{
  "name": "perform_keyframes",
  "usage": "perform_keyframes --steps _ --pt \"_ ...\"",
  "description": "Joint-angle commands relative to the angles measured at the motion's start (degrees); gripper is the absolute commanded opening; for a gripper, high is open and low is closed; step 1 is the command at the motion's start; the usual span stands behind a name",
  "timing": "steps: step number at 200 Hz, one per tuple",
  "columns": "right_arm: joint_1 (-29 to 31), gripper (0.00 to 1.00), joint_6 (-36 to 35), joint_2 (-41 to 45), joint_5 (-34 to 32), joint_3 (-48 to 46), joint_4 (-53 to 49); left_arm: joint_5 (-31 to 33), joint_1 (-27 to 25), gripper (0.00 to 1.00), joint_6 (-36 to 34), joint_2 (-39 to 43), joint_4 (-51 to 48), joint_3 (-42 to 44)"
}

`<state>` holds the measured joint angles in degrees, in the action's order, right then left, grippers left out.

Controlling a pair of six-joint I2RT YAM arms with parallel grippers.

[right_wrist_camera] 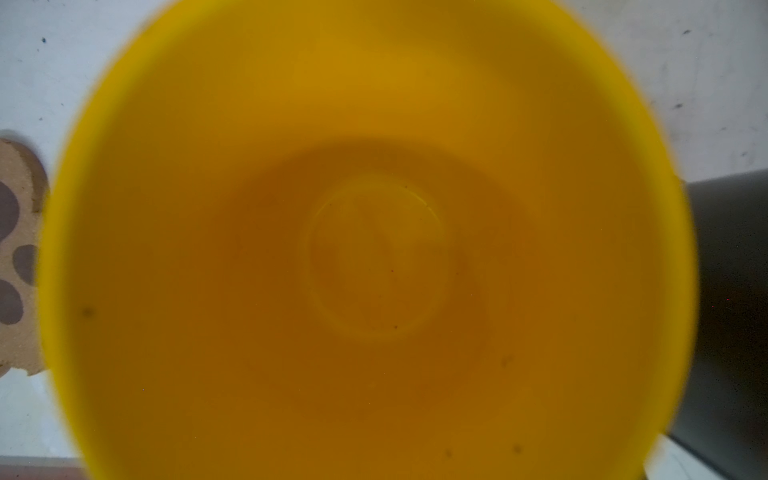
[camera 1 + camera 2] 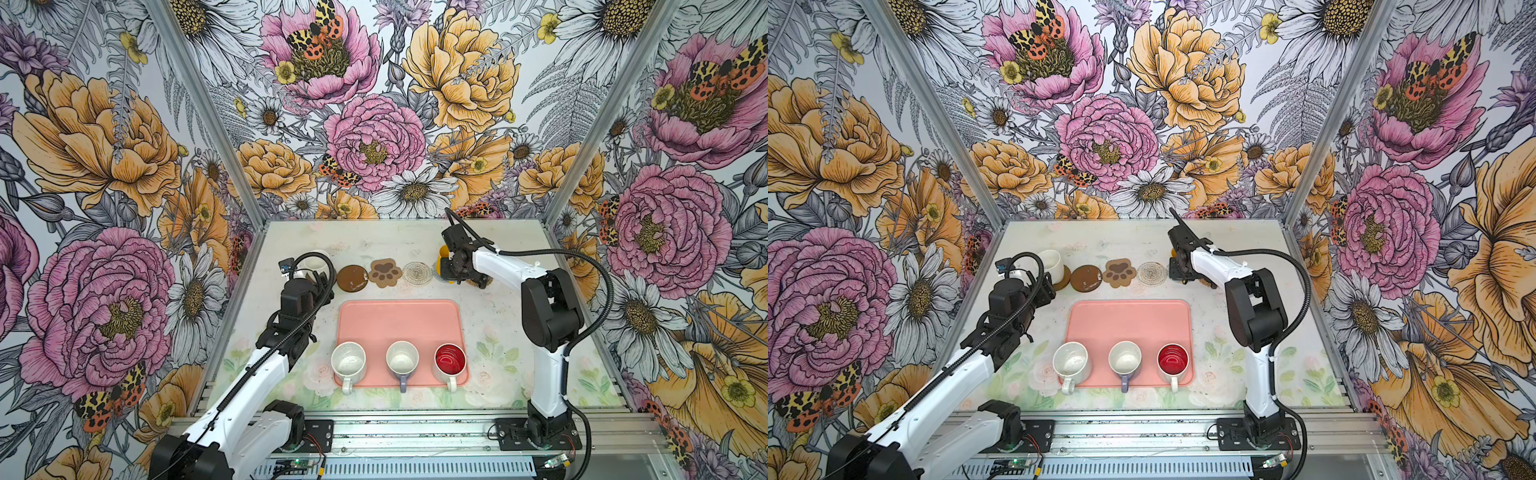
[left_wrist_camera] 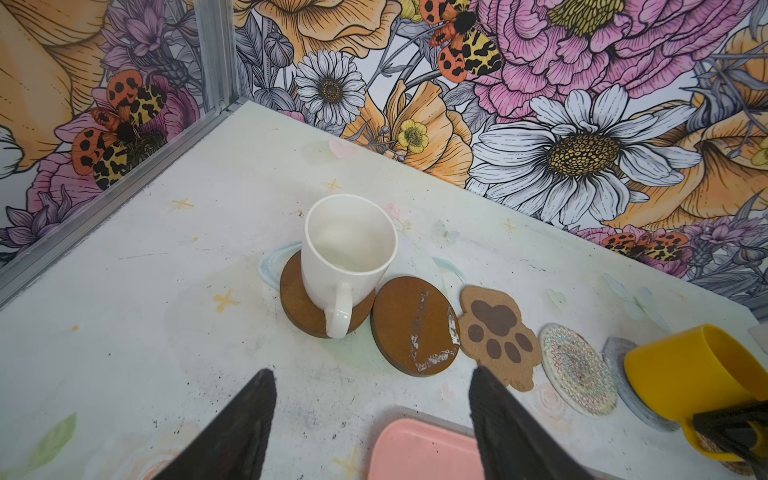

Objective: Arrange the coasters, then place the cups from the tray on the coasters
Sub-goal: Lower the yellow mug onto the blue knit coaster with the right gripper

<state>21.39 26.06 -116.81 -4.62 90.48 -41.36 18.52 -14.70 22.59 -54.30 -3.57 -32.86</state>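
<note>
A row of coasters lies behind the salmon tray (image 2: 399, 320). On the leftmost dark brown disc (image 3: 299, 307) stands the white cup (image 3: 347, 257). My left gripper (image 3: 372, 372) hangs open just in front of it, holding nothing. Rightward follow a bare brown disc (image 3: 415, 328), the paw coaster (image 3: 494, 332) and the clear patterned disc (image 3: 577, 374). My right gripper (image 2: 451, 270) is shut on the yellow cup (image 3: 690, 374), tilted over the pale blue woven disc (image 3: 615, 353). The cup's inside (image 1: 374, 249) fills the right wrist view. Speckled white (image 2: 348, 361), lavender (image 2: 402, 359) and red-lined (image 2: 450, 359) cups stand along the tray's near edge.
A rattan disc (image 3: 723, 461) peeks out under the right gripper's fingers. The dark grey shape (image 1: 731, 291) beside the yellow cup is my right gripper's own finger. Floral walls close in the table on three sides, with a metal rail (image 2: 415, 428) along the front.
</note>
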Motion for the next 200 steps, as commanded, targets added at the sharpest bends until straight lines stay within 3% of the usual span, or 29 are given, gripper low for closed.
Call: perform_keyframes --steps 1,200 --pt "-0.3 0.00 1.1 0.1 -0.6 0.1 2.9 -1.2 0.8 0.75 0.5 1.0 0.5 0.3" --pt "0.2 0.00 2.2 1.0 -0.1 -2.7 3.0 -1.0 0.9 0.75 0.5 2.9 -0.1 0.7"
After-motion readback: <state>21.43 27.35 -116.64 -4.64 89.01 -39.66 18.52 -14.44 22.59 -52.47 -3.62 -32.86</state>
